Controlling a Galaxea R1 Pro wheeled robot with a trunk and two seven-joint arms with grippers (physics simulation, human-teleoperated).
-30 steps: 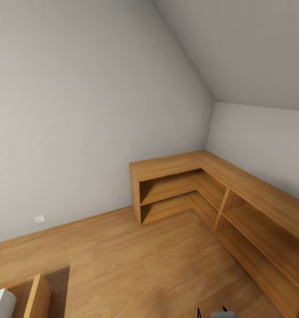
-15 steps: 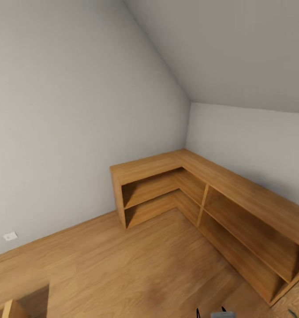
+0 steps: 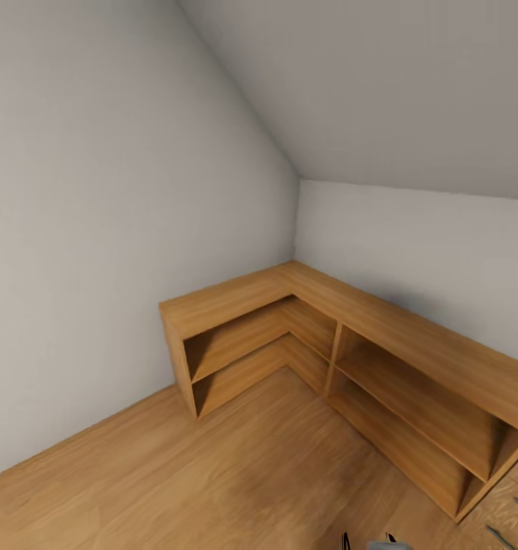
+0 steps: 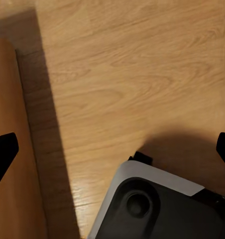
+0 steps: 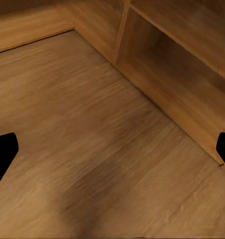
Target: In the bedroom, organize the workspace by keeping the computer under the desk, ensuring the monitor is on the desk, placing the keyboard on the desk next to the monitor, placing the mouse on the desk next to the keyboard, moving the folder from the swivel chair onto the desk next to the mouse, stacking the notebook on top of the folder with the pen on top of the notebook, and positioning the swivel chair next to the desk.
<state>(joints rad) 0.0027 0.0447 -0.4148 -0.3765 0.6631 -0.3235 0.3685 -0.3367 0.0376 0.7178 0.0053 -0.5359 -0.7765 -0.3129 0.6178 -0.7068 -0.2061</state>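
Both tools, left (image 4: 112,149) and right (image 5: 112,149), hang open and empty; the robot should turn from the corner shelf unit (image 3: 343,344) to find the table.

Matt, warm-toned wood grain covers the floor (image 3: 236,466) and the L-shaped shelf unit (image 3: 305,305); plain grey walls (image 3: 98,229) look smooth and flat. The robot base (image 4: 157,209) appears as dark, smooth plastic with a pale rim.
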